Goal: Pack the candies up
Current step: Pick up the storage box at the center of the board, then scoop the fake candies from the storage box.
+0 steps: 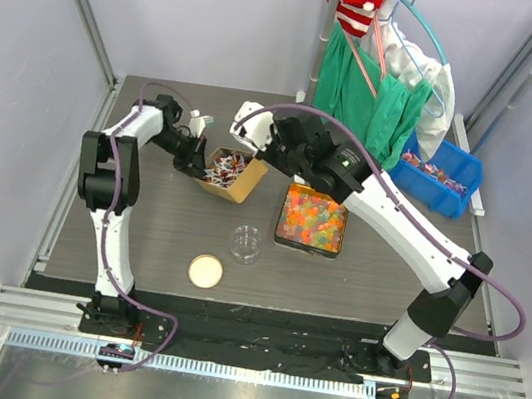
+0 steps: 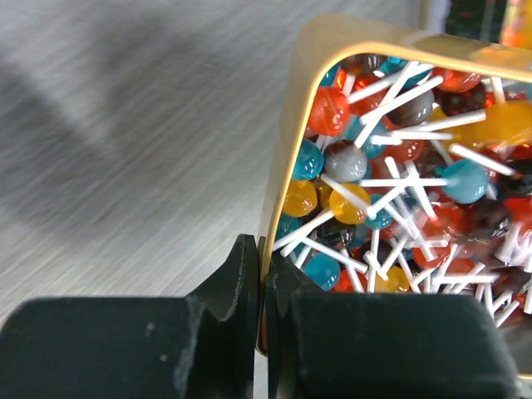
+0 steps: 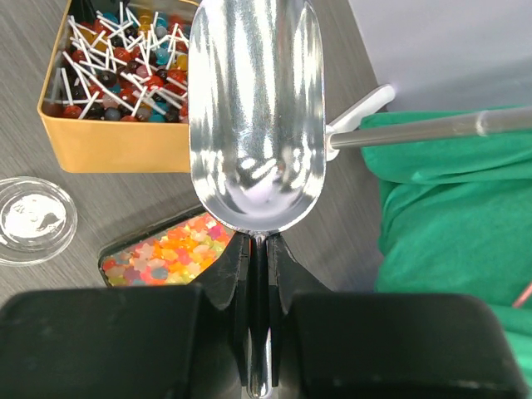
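The candies (image 1: 224, 169) fill a tan box (image 1: 244, 193). In the left wrist view they (image 2: 399, 183) show as round red, blue and orange heads on white sticks. My left gripper (image 1: 199, 161) is shut on the box's left wall (image 2: 291, 141), one finger outside and one inside (image 2: 262, 283). My right gripper (image 1: 282, 147) is shut on the handle of a shiny metal scoop (image 3: 256, 116). The scoop is empty and held in the air just behind and right of the box (image 3: 116, 145).
A black tray (image 1: 307, 250) of orange, yellow and green jelly pieces (image 3: 166, 253) lies right of the box. A clear round dish (image 1: 246, 244) and a cream lid (image 1: 205, 271) sit in front. A blue bin (image 1: 464, 165) and green cloth (image 1: 369, 94) are at the back right.
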### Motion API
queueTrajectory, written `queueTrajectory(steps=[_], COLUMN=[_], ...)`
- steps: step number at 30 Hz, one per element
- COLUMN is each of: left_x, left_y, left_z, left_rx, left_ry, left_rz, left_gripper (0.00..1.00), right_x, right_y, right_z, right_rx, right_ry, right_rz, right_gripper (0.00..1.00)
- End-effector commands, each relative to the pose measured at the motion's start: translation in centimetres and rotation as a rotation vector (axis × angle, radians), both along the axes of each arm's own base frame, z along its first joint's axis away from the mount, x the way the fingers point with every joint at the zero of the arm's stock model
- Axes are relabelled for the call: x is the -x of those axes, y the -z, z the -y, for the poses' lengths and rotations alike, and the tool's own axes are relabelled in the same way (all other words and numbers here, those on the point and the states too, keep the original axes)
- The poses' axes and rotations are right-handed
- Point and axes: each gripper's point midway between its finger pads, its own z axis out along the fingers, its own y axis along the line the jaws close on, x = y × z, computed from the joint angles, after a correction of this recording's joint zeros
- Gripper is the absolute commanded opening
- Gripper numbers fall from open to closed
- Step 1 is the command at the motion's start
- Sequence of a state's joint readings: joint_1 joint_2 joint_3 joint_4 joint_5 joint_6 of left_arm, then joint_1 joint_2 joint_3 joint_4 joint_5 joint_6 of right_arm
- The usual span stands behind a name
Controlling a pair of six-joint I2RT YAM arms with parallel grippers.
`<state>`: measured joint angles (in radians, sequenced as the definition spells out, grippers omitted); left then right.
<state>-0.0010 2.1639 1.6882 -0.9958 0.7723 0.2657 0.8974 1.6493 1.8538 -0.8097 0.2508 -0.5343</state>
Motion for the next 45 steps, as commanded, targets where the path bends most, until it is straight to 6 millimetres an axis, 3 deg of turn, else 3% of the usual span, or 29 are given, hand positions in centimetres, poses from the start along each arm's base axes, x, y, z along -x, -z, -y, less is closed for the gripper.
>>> queueTrajectory(steps=[1,6,12,16,23,27,28,36,45], left_x=[0.0,-0.8,-0.9,-2.3,-3.6,-3.8,-3.6,-4.0,-4.2], left_y=[-2.8,-1.3,-1.7,0.3,0.1,-0.1,0.1,-0.2,-0.4], left_z=[1.1,-0.5,-0.5,-3.1,-5.8,-6.7,-5.7,-5.3,-4.5], left_rx=[0.183,0.052,0.047,-0.142,-0.341,-0.394,-0.404,-0.500,-0.538], left_ry=[-0.014,-0.059,-0.067,-0.149,-0.237,-0.266,-0.246,-0.232,-0.217], left_rz=[-0.039,-0.004,0.015,0.064,0.183,0.208,0.214,0.288,0.333], left_gripper=[0.00,0.00,0.00,0.01,0.00,0.00,0.00,0.00,0.00], right_x=[-0.2,-0.4,-0.5,-0.6,-1.8,-3.1,-3.5,-5.5,-5.2], right_y=[-1.3,-0.9,-0.3,0.3,3.5,6.5,6.8,10.5,14.3], right_z=[-1.2,-1.4,-2.4,-3.1,-3.9,-4.2,-4.0,-4.1,-4.3], right_rx=[-0.051,-0.037,0.002,0.048,0.188,0.310,0.334,0.507,0.684], right_ry=[-0.013,-0.012,-0.012,0.001,0.061,0.098,0.111,0.141,0.059], right_rz=[0.004,0.003,0.019,0.049,0.088,0.105,0.114,0.142,0.106], right_gripper=[0.01,0.01,0.01,0.01,0.01,0.01,0.01,0.01,0.01])
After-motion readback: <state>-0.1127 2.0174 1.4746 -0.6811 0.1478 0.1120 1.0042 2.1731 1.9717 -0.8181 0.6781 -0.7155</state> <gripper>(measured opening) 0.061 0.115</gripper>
